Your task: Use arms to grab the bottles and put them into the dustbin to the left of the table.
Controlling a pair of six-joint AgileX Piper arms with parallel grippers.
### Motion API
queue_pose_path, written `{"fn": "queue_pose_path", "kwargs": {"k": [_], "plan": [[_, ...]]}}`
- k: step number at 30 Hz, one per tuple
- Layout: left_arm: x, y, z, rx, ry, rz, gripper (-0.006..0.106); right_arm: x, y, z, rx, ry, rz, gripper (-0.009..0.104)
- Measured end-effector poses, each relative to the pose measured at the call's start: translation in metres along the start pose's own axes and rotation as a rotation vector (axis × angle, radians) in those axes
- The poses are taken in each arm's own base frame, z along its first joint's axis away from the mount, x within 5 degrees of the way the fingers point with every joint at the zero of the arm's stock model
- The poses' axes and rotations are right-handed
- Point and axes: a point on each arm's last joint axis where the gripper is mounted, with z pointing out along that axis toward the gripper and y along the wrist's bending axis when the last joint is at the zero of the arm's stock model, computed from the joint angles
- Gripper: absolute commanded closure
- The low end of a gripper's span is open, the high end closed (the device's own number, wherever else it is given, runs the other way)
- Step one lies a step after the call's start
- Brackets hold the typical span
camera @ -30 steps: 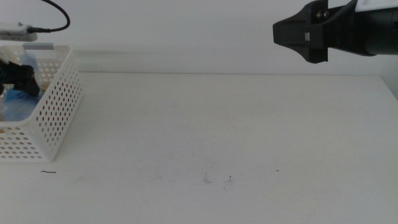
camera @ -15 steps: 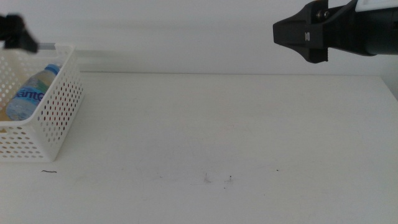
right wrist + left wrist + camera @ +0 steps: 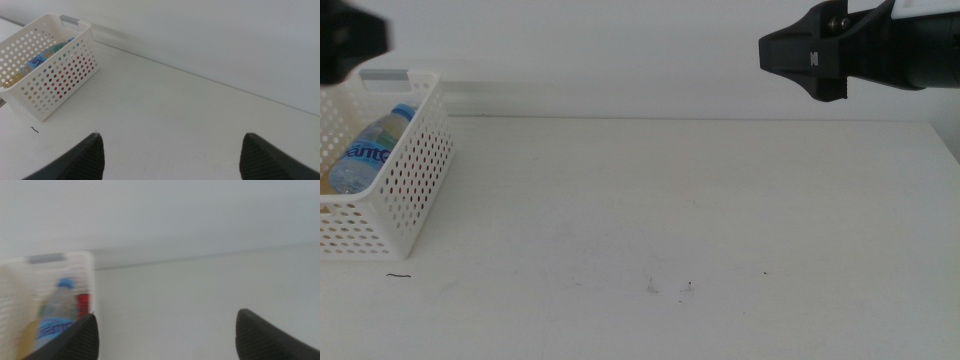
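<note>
The white perforated dustbin (image 3: 415, 185) stands at the table's left end. Inside it lies the clear water bottle (image 3: 368, 152) with blue cap and label. The left wrist view shows the same bottle (image 3: 56, 312) beside the red can (image 3: 83, 305), with a yellow bottle (image 3: 24, 341) partly hidden behind the bin wall. My left gripper (image 3: 348, 38) hangs blurred above the dustbin, open and holding nothing (image 3: 167, 330). High at the back right, my right gripper (image 3: 798, 52) is also open and holds nothing (image 3: 172, 150); from there the dustbin (image 3: 50, 67) is far off.
The white table (image 3: 670, 210) carries only a few dark specks (image 3: 688, 288) near the front and a short dark mark (image 3: 397, 276) in front of the dustbin. A white wall rises behind the table.
My left gripper has risen out of the dustbin, leaving the water bottle lying inside. The right arm has not moved.
</note>
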Motion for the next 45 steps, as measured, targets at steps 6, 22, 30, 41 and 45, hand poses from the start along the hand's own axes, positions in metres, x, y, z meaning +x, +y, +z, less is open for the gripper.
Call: {"fn": "queue_pose_path", "kwargs": {"k": [6,22,30,41,45], "plan": [[0.037,-0.004,-0.051,-0.098,-0.105,-0.044,0.007,0.0,0.0,0.0,0.0,0.0,0.0,0.004],[0.049,-0.005,-0.078,-0.128,-0.192,-0.045,0.007,0.004,0.0,0.001,-0.009,-0.027,0.009,0.004],[0.082,-0.004,-0.081,-0.128,-0.331,-0.026,0.007,0.065,-0.028,-0.022,0.089,-0.152,0.035,0.004],[0.2,0.001,-0.045,-0.122,-0.377,-0.02,0.007,0.187,-0.051,-0.104,0.387,-0.352,0.093,0.004],[0.23,0.003,-0.031,-0.124,-0.33,-0.022,0.007,0.221,-0.05,-0.111,0.461,-0.401,0.076,0.004]]}}
